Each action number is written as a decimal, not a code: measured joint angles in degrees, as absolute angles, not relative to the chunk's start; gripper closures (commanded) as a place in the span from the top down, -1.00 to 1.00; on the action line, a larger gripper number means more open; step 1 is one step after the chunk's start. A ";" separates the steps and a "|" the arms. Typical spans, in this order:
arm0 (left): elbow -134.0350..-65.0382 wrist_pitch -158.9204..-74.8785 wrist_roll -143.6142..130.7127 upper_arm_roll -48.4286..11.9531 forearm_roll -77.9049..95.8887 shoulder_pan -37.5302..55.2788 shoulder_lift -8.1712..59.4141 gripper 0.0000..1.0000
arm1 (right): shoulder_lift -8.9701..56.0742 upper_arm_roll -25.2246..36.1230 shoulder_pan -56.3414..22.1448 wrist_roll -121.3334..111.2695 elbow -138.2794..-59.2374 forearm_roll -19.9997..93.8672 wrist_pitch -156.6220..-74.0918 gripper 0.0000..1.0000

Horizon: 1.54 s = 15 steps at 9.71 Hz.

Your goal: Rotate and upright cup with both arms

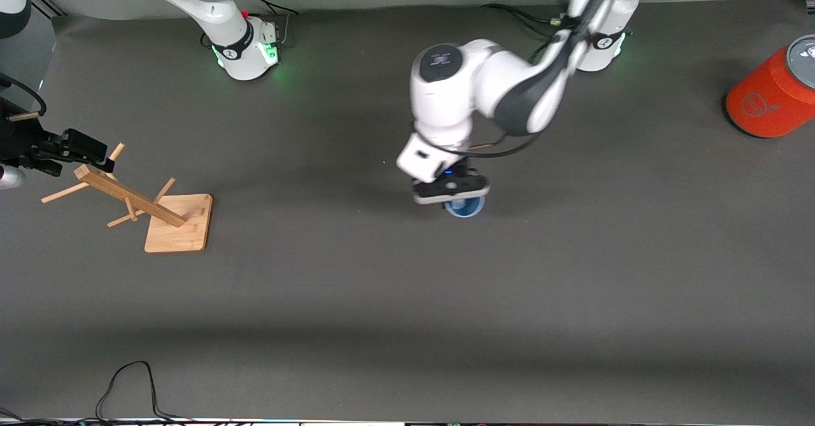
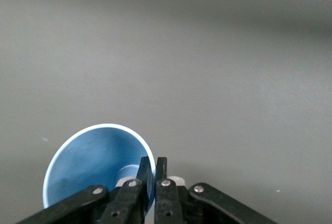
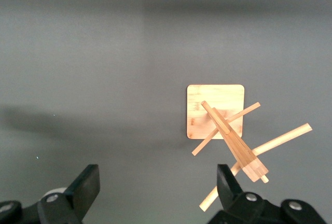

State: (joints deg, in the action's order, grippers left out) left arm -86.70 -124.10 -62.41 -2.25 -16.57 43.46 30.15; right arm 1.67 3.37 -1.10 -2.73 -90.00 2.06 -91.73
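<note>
- Your left gripper point(image 1: 453, 191) is held well up over the middle of the table, reaching in from the left arm's base, and its two fingers point(image 2: 161, 175) are pinched together on the rim of the cup point(image 1: 465, 207).
- In the left wrist view you can see one finger inside the cup's point(image 2: 93, 164) mouth and the other outside, with the thin blue wall clamped between them.
- The cup is pale blue and tapered, and its open mouth faces the wrist camera, so you look down into it at the small pale bottom.
- From the front camera only a blue crescent of the cup peeks out under the gripper; whether it touches the table, you cannot tell.
- Your right gripper point(image 1: 63, 149) waits at the right arm's end of the table, hovering over the top of the wooden mug tree point(image 1: 137, 204).
- The right wrist view shows its fingers point(image 3: 85, 185) spread wide apart with nothing between them, and the mug tree point(image 3: 228, 133) with its square base and angled pegs below.
- An orange canister point(image 1: 773, 95) with a grey lid sits at the left arm's end of the table, well apart from the cup.
</note>
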 measured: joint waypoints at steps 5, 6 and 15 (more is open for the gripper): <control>-80.73 -127.86 -74.06 -2.02 -25.72 47.98 42.37 -1.00 | 1.68 3.38 -1.11 -2.73 -90.00 2.06 -91.72 1.00; -80.66 -128.32 -76.16 -2.02 -26.88 48.53 42.90 -1.00 | 1.67 3.38 -1.11 -2.73 -90.00 2.06 -91.72 1.00; -78.42 -125.66 -77.41 -1.57 -28.16 48.72 42.85 1.00 | 1.68 3.38 -1.10 -2.73 -90.00 2.06 -91.69 1.00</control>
